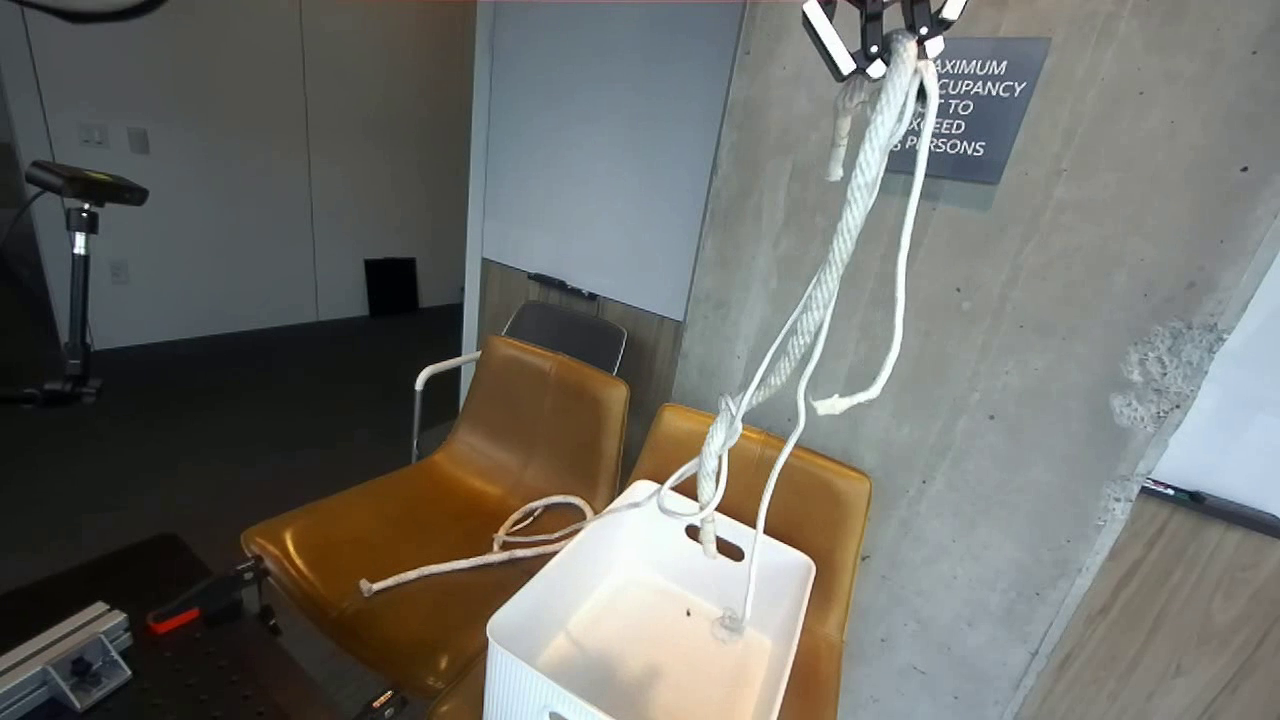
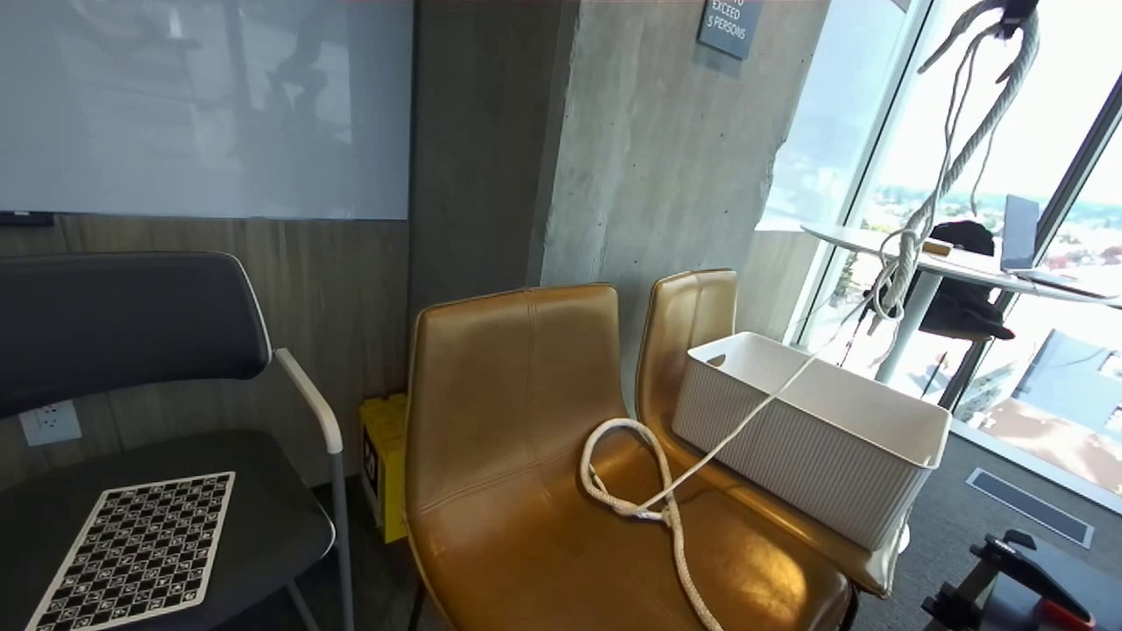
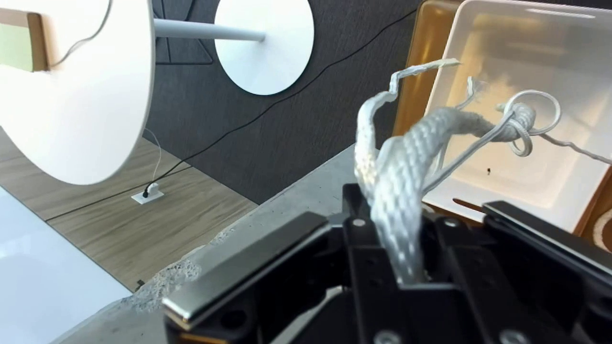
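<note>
The gripper (image 1: 903,50) is held high, with its fingers (image 3: 364,260) pointed down and clamped.
In both exterior views it is cropped by the top edge, and only its lower end is shown. In the wrist view it is framed at the bottom edge, where the black fingers are set side by side, with a narrow gap between them. The outer links (image 3: 245,266) are splayed to either side of the fingers.

Rope (image 1: 858,200) in claw (image 1: 904,56), over bin (image 2: 789,449) on chair (image 2: 688,315); rope loop (image 2: 615,502) on neighbouring chair (image 2: 517,386).
</note>
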You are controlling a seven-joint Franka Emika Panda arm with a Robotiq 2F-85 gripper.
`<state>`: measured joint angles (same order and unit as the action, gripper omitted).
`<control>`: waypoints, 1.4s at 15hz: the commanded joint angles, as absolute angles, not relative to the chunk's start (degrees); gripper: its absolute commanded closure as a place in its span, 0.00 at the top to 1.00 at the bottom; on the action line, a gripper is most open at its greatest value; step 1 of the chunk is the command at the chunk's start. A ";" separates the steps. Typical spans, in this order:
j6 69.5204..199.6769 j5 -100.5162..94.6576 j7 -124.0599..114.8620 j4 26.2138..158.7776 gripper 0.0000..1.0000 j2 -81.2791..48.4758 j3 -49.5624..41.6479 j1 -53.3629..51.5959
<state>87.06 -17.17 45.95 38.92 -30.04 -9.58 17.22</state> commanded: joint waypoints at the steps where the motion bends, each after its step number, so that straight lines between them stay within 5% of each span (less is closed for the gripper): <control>1: 86.92 -15.12 46.84 36.41 0.01 -34.72 -8.83 18.39; 14: 91.06 -8.89 44.87 45.00 0.01 -44.01 -5.60 16.75; 15: 92.38 -8.61 44.45 46.28 0.31 -44.27 -5.23 16.45; 16: 93.46 -8.55 44.20 47.58 0.32 -44.29 -4.98 16.17; 21: 98.91 -7.94 43.26 55.18 0.68 -43.39 -3.76 15.72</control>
<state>95.82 -9.37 44.06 49.99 -45.44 -4.68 15.49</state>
